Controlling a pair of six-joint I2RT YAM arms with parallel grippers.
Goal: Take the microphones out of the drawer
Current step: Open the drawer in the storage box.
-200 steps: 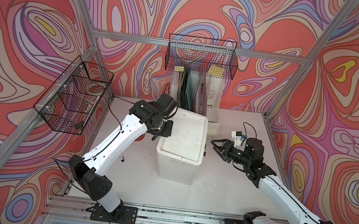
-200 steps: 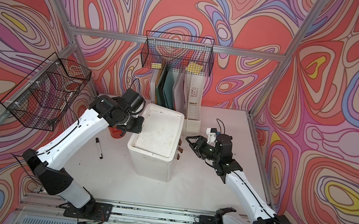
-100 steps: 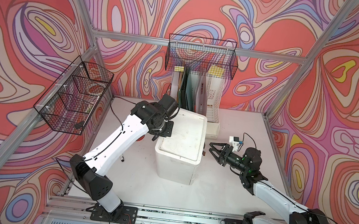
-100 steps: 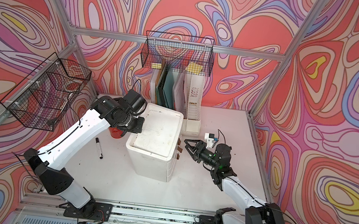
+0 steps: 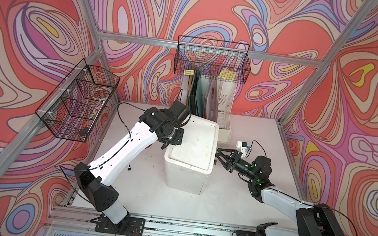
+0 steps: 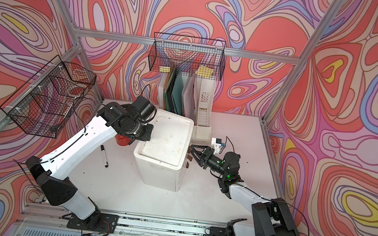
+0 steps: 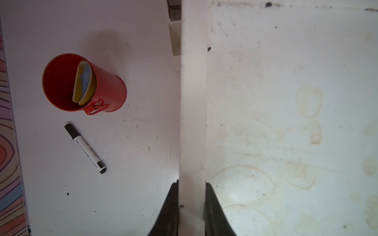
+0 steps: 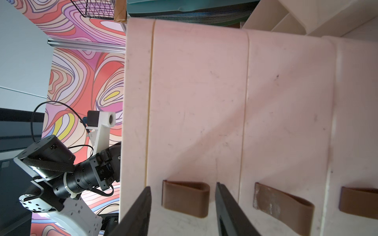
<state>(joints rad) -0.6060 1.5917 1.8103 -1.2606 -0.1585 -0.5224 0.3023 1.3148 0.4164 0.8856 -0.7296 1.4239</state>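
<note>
A white drawer unit (image 5: 190, 153) (image 6: 164, 150) stands mid-table with its drawers closed, so the microphone is hidden. My left gripper (image 5: 171, 143) (image 7: 192, 183) is shut on the raised left rim (image 7: 193, 102) of the unit's top. The right gripper (image 5: 218, 152) (image 8: 184, 186) is open at the unit's front. Its fingers stand on either side of the top drawer's brown loop handle (image 8: 186, 198), with a gap on each side. Two more brown handles (image 8: 282, 202) (image 8: 358, 200) belong to the lower drawers.
A red cup (image 7: 81, 83) (image 6: 122, 140) and a black-capped marker (image 7: 86, 149) (image 6: 104, 152) lie left of the unit. A white file holder (image 5: 225, 108) with folders stands right behind it. Wire baskets hang on the back wall (image 5: 211, 59) and left wall (image 5: 78, 101).
My right arm has dropped lower and reached in to the unit's front, its jaws narrowing around the top handle. The left gripper has closed on the rim.
</note>
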